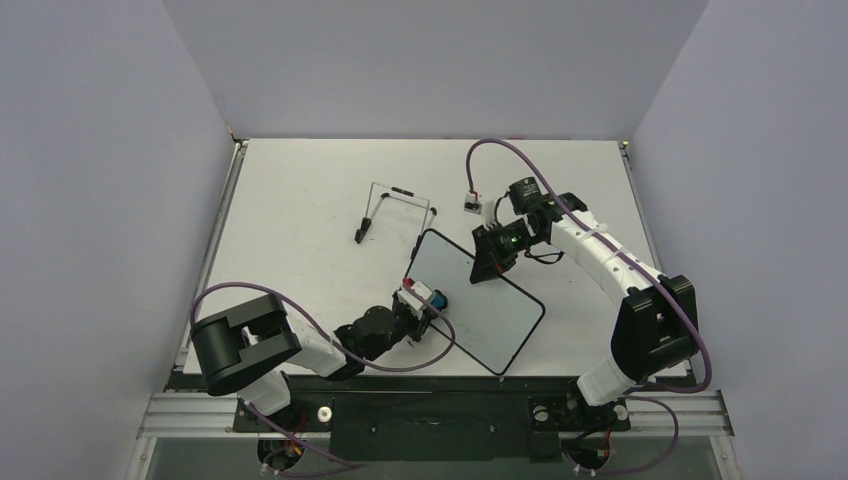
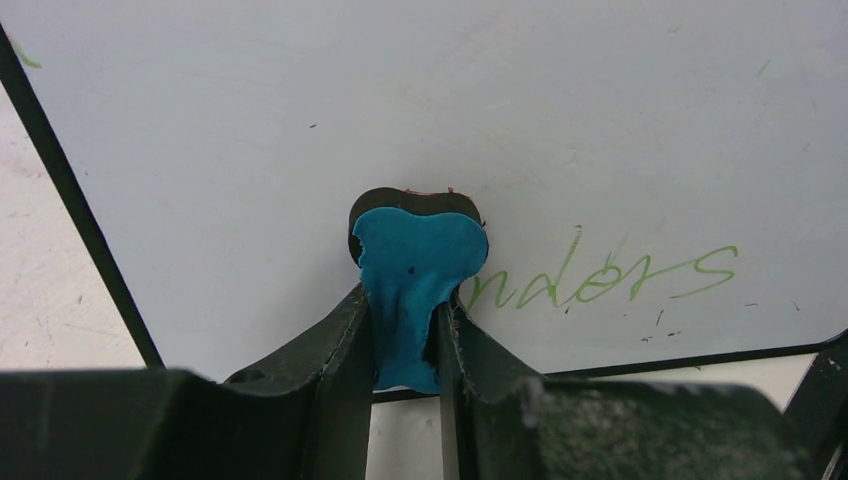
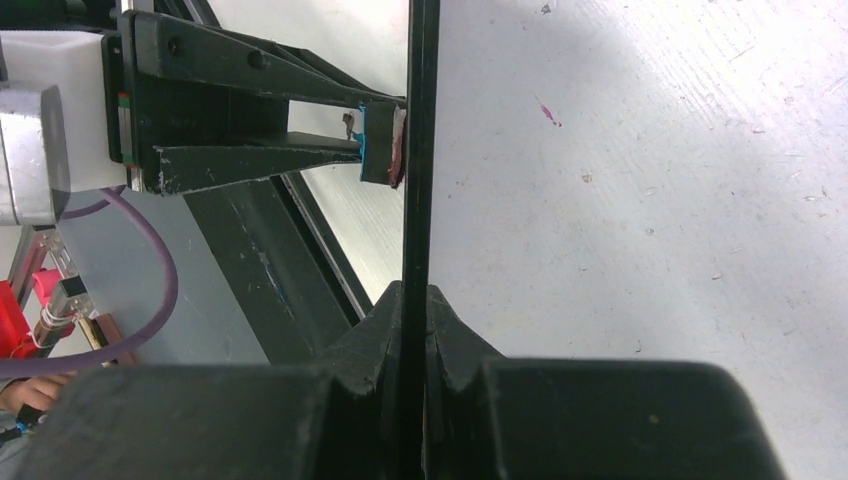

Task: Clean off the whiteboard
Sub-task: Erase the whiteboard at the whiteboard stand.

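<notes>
- The whiteboard sits just off the table's middle, toward 4 o'clock in the top view. Its long axis runs from 10 o'clock to 4 o'clock.
- Its white face is turned toward my left arm. My right wrist camera sees it edge-on, as a thin black line running from 12 to 6 o'clock.
- It looks raised off the table on one side, but I cannot tell how steeply.
- My right gripper is clamped on the board's far long edge, near its middle, with a finger on each face.
- My left gripper is closed on the blue eraser. The eraser's pad is pressed flat against the board's face, near the short edge at the 10 o'clock end.
- The table is matte white with light scuffs and a tiny magenta speck. A black rail runs along its near edge.
- Plain grey-lilac walls close in three sides.
- A thin silver-grey wire stand with black feet lies at 11 o'clock from the board, one foot right against its short edge.
- Green handwriting sits at 3 o'clock from the eraser, just beside it. The letters I can read look like "ndors".
- A few small green flecks show elsewhere on the board, and I see no brand marks.
</notes>
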`<state>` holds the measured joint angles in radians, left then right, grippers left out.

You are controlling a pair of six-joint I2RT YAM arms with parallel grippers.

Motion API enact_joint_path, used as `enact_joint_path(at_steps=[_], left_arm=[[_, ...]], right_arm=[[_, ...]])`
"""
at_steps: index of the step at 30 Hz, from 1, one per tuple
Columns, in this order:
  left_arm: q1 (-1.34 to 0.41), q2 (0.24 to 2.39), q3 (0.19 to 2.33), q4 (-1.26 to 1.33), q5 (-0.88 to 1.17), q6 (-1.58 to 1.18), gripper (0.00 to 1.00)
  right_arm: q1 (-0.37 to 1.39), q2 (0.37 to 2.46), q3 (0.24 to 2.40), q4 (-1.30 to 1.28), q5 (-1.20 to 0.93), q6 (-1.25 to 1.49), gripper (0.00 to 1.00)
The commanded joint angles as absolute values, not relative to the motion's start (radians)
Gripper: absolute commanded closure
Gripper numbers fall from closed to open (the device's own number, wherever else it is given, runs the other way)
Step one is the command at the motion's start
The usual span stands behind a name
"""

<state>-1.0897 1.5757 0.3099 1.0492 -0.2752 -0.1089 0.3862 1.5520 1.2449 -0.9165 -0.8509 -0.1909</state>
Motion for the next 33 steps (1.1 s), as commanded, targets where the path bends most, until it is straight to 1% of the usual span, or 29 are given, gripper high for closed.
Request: enact_joint_path(at_steps=[1,7,11,13,16,20,23,25,30,33], left_arm=[[-1.082,1.554,0.286,1.037,-0.234,-0.156,1.00],[-1.157,1.572,0.325,0.969,-0.219,-0.060,1.00],[-1.212,1.578,0.396,0.860,-0.422,-0.046,1.00],[-1.212,1.575,0.405,0.849,-0.489,-0.075,1.00],[-1.167,1.541,0.401,0.824,-0.526,-0.163,1.00],[-1.092,1.496,0.403,0.708,-0.531,-0.281,1.00],[-1.078,1.488,0.398,0.700,-0.509,-0.285,1.00],[-1.081,1.489,0.388,0.727,-0.478,-0.268,1.00],[-1.137,1.502,0.355,0.896,-0.374,-0.171,1.00],[-1.178,1.515,0.360,0.924,-0.356,-0.107,1.00]], right_arm=[[0.399,1.507,1.258,-0.901,-0.956,-0.200,1.00],[0.399,1.508,1.258,-0.901,-0.954,-0.198,1.00],[0.399,1.506,1.257,-0.901,-0.955,-0.198,1.00],[0.400,1.506,1.258,-0.901,-0.958,-0.198,1.00],[0.400,1.506,1.257,-0.900,-0.961,-0.199,1.00],[0.399,1.506,1.258,-0.901,-0.963,-0.202,1.00],[0.399,1.506,1.259,-0.900,-0.965,-0.202,1.00],[0.399,1.509,1.261,-0.902,-0.964,-0.202,1.00],[0.400,1.509,1.260,-0.902,-0.958,-0.202,1.00],[0.399,1.504,1.260,-0.902,-0.955,-0.205,1.00]])
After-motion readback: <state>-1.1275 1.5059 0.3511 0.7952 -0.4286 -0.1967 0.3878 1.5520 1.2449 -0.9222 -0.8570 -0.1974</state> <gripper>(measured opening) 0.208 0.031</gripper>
